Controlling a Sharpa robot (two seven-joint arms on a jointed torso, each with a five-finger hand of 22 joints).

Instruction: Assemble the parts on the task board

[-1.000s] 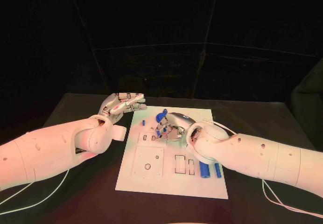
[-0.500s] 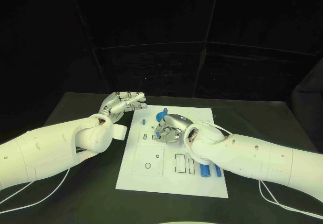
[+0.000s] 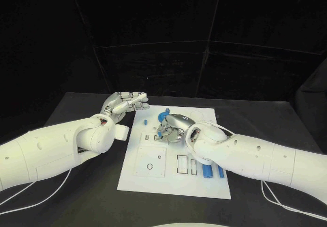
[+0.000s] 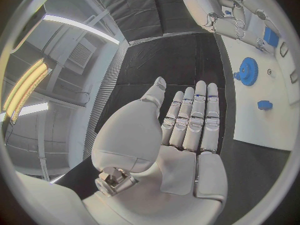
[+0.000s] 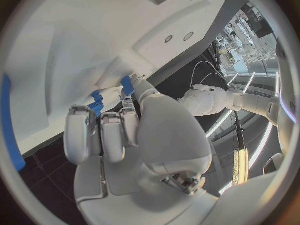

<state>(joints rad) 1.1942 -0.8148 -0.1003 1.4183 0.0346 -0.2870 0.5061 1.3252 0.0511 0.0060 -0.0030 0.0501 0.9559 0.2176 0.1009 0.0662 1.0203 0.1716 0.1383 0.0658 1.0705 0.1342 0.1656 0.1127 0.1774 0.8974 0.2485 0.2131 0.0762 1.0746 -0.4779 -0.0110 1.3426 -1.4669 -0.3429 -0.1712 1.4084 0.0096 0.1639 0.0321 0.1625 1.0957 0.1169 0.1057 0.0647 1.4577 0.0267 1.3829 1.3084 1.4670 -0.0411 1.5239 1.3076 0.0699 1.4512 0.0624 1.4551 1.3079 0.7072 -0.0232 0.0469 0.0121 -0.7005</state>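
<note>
Nearest on the task board (image 3: 140,182), a square recessed plate (image 3: 150,163) with small holes is seen left of centre, and two upright slots (image 3: 186,165) lie just to its right. Two long blue bars (image 3: 212,171) lie side by side at the right of those slots, partly covered by the right arm; they appear to be loose and not yet fitted, though this cannot be told for certain.

Farther in, the right hand (image 3: 174,127) is lowered over the middle of the board, its fingers curled downward and close together around a small blue part (image 3: 159,137). Whether that part is actually pinched or merely touched cannot be told. In the right wrist view a blue toothed piece (image 5: 96,101) and another blue piece (image 5: 127,85) are seen just at the fingertips.

Farthest, a blue gear (image 4: 248,71) rests on the far half of the board, with a small blue block (image 4: 264,105) beside it. The left hand (image 3: 124,105) is held up beside the far left corner of the board, empty, its fingers (image 4: 195,116) straight and pressed side by side.

The assembly is judged to be at an early to middle stage: several parts remain to be seated.
</note>
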